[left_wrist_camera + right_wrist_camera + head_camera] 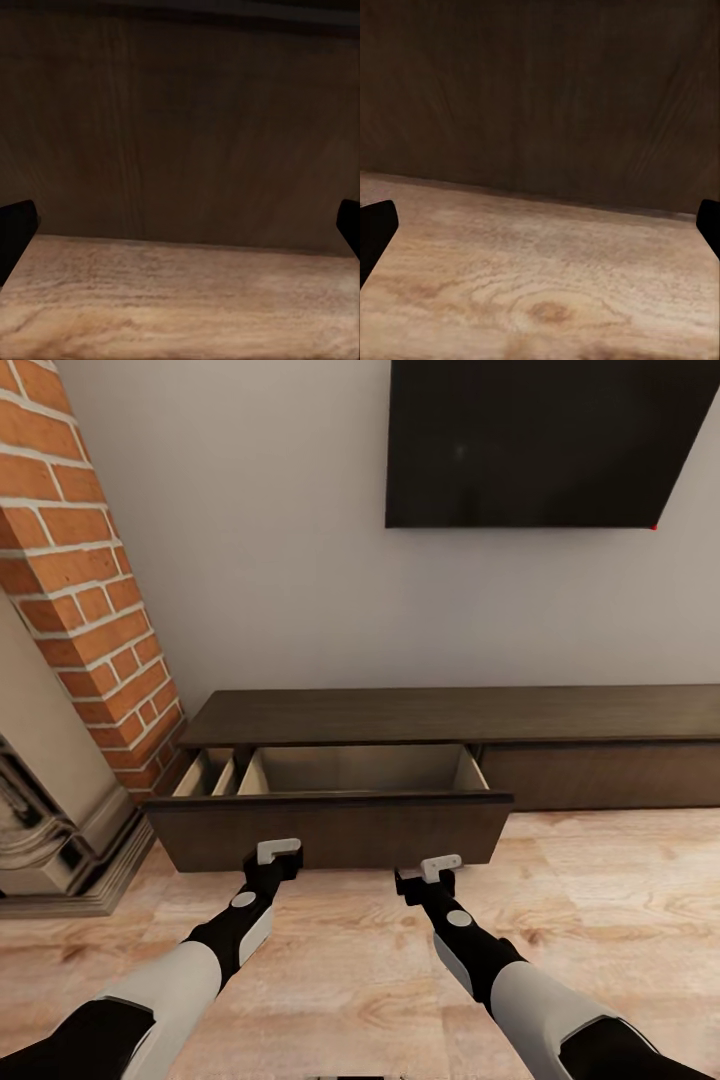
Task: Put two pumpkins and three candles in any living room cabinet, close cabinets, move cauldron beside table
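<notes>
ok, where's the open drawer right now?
Head view: the open drawer sticks out of the cabinet's left end beside the brick fireplace, just ahead of both pincers.

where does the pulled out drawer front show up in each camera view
Head view: the drawer front runs across the lower middle, just ahead of both grippers.
Left wrist view: the dark panel above the floor.
Right wrist view: the dark panel above the floor.
Shared landmark: the light wood-plank floor.

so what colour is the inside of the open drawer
Pale, light wood lining, against the drawer's dark-brown front. Best seen in the head view.
</notes>
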You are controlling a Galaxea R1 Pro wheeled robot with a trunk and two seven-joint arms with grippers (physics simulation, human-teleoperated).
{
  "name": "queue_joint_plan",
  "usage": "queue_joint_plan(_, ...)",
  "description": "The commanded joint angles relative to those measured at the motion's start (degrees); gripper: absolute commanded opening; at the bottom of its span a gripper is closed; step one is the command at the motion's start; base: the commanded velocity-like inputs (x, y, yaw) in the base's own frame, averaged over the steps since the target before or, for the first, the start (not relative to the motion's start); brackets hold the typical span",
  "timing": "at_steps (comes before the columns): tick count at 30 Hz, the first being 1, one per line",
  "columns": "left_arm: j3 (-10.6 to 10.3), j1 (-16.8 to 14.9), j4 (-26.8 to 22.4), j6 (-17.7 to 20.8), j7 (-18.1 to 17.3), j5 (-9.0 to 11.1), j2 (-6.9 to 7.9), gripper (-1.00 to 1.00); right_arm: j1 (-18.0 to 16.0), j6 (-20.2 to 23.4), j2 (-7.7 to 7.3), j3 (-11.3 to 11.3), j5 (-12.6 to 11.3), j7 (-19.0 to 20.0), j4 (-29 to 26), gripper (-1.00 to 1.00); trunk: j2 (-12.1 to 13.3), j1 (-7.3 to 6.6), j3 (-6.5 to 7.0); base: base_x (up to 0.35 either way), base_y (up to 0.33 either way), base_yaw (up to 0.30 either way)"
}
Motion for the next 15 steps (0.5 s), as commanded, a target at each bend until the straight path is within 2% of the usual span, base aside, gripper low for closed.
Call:
queue_joint_plan(1, -0.5, -0.04, 0.05, -0.21, 0.33, 0.42, 0.02, 1.0, -0.05, -0.21, -0.01, 0.5, -0.6, -0.28, 0.06, 1.0, -0.04, 0.01, -0.27, 0.0, 0.0, 0.0)
queue_joint_plan(10, -0.5, -0.04, 0.05, -0.21, 0.33, 0.37, 0.04, 1.0, -0.05, -0.26, -0.01, 0.49, -0.61, -0.23, -0.01, 1.0, -0.16, 0.24, -2.27, 0.0, 0.0, 0.0)
queue_joint_plan(15, -0.5, -0.04, 0.05, -0.21, 0.38, 0.37, -0.03, 1.0, -0.05, -0.27, -0.01, 0.44, -0.62, -0.11, -0.08, 1.0, -0.16, 0.24, -2.18, 0.0, 0.0, 0.0)
